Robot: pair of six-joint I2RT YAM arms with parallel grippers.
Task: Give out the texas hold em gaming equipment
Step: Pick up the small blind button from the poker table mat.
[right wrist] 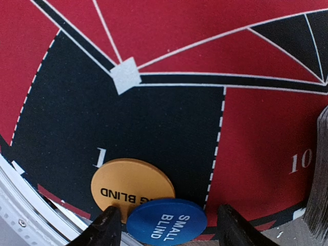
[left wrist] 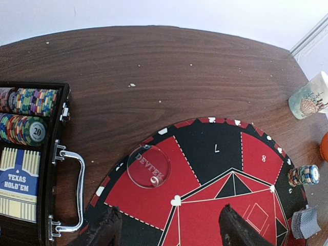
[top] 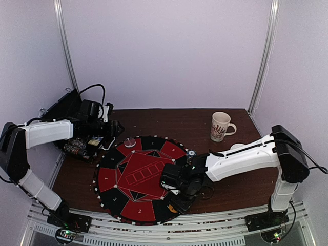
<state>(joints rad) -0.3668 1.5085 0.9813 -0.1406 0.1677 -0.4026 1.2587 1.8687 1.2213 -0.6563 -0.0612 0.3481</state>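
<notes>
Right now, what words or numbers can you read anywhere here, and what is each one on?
"SMALL BLIND": blue button.
"BLIND", after a half-covered "G": orange button.
"DEALER": clear button.
"TEXAS HOLD'EM": blue card box in the case.
"20": chip in the case.
"1", "10", "7", "8": seats on the round mat.
Too small to read: the chip stack on the mat; the mug pattern.

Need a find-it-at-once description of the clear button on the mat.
Start at the round red-and-black mat. On its far-left red wedge, the side nearest the open chip case, lies a single flat disc, the clear button. It is see-through with lettering, unlike the opaque orange button and blue button at the mat's near edge.
</notes>
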